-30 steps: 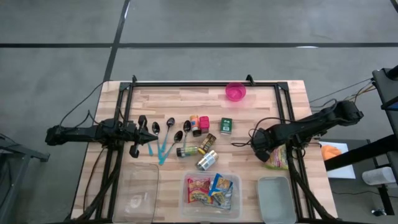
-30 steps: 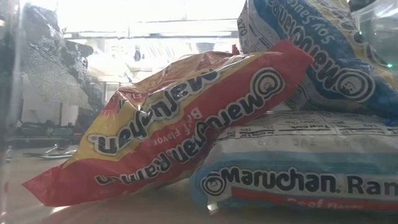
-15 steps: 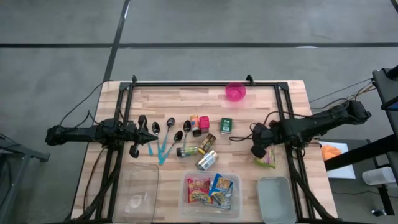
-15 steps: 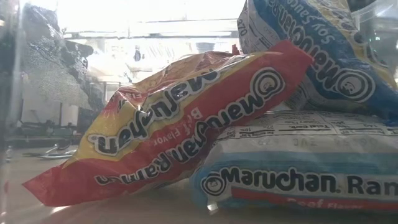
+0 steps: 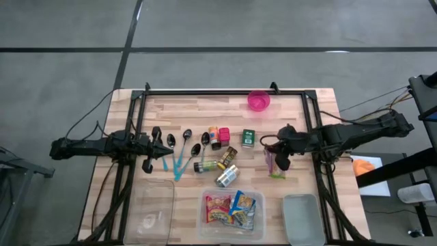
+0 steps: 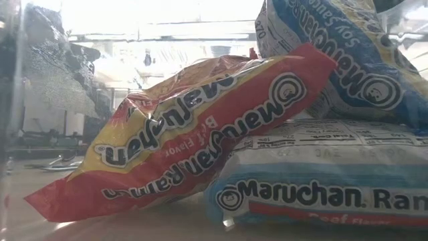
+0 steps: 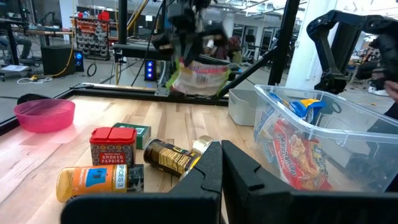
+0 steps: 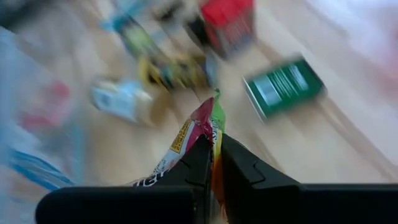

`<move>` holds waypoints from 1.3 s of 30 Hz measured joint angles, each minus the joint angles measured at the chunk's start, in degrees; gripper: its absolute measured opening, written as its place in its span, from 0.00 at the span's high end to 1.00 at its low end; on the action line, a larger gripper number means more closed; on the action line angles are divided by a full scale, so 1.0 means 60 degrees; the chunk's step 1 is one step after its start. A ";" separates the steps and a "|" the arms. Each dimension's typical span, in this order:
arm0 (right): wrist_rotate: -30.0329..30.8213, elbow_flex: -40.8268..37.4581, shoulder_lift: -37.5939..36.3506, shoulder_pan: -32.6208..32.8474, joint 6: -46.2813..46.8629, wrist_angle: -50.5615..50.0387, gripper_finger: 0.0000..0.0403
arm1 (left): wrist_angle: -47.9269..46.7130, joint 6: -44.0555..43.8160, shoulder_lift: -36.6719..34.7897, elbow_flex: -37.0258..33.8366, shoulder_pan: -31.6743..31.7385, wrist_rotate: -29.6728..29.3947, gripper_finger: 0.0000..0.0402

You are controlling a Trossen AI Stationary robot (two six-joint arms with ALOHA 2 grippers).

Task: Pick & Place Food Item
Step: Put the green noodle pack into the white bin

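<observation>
Two grippers on show: the right gripper (image 5: 280,162) is clamped tight on a snack packet (image 5: 274,164), which hangs in the air over the wooden table (image 5: 191,109), between the green box (image 5: 248,139) and the grey tub (image 5: 303,217). Left gripper (image 5: 166,152), fingers pressed together and holding nothing, sits level by the spoons (image 5: 186,143). Noodle packs (image 5: 231,207) fill the clear bin (image 5: 231,234). Pink bowl (image 5: 259,100) at the far edge. Beyond the table, a workshop with shelves.
</observation>
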 joint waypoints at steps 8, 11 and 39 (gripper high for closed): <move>-0.0762 0.0000 0.0080 0.0000 -0.1901 0.3434 0.96 | 0.0000 0.0000 0.0000 0.0000 0.0001 0.0000 1.00; -0.1442 0.0000 0.0306 0.0000 -0.2488 0.4850 0.96 | 0.0000 0.0000 0.0000 -0.0001 0.0000 0.0000 1.00; -0.6976 0.0883 0.5488 0.0166 -0.2473 1.3286 0.96 | 0.0002 0.0000 0.0000 0.0000 0.0001 0.0000 1.00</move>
